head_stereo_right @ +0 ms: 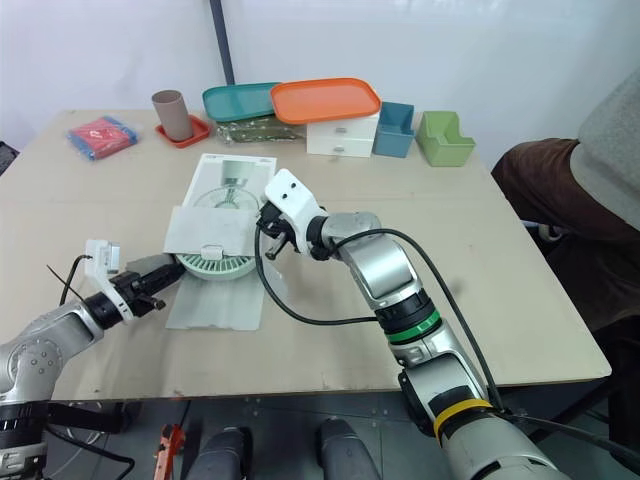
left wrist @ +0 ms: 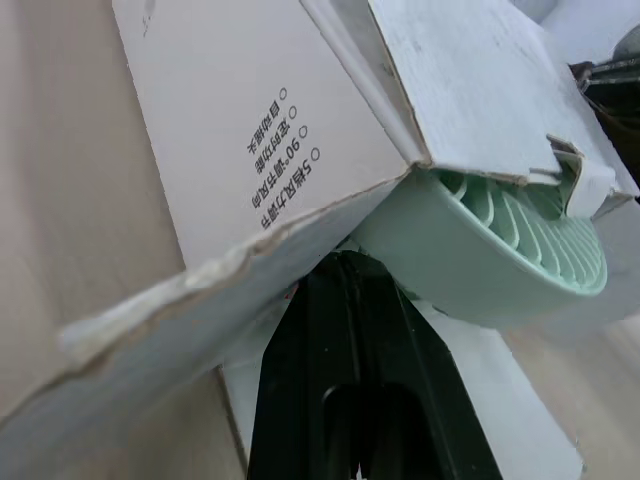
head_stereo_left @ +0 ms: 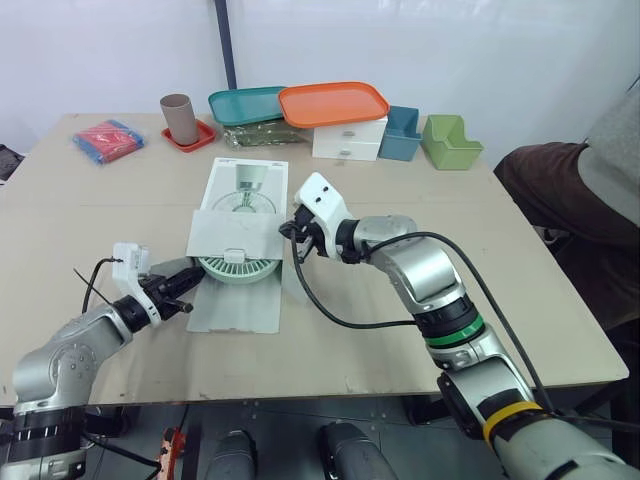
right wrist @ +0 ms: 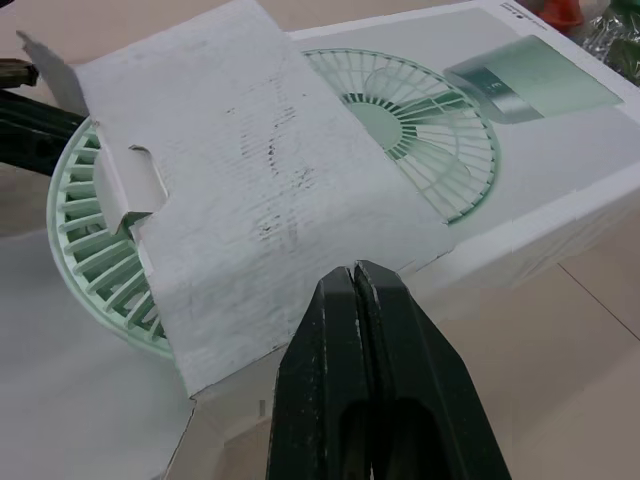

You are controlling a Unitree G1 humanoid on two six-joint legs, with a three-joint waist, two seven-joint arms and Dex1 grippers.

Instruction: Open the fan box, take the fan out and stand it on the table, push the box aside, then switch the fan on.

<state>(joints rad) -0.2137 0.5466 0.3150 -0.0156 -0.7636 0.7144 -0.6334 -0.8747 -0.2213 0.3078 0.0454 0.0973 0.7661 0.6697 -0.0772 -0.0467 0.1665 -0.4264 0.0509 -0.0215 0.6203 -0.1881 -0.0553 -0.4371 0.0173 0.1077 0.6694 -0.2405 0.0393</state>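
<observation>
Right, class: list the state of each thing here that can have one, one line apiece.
Box: lying flat, near end open.
Flap: lifted over the fan.
Fan: partly out of the box, lying flat, not standing.
Left gripper: shut, at the fan's left edge.
Right gripper: shut, at the flap's edge.
Drawers: shut.
Cup: upright.

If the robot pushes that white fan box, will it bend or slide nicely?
Probably bendy at the open end: the fan box is thin cardboard, and its flap looks creased and ragged. It should slide easily, lying flat on the smooth table. Likely light once the fan comes out.
</observation>
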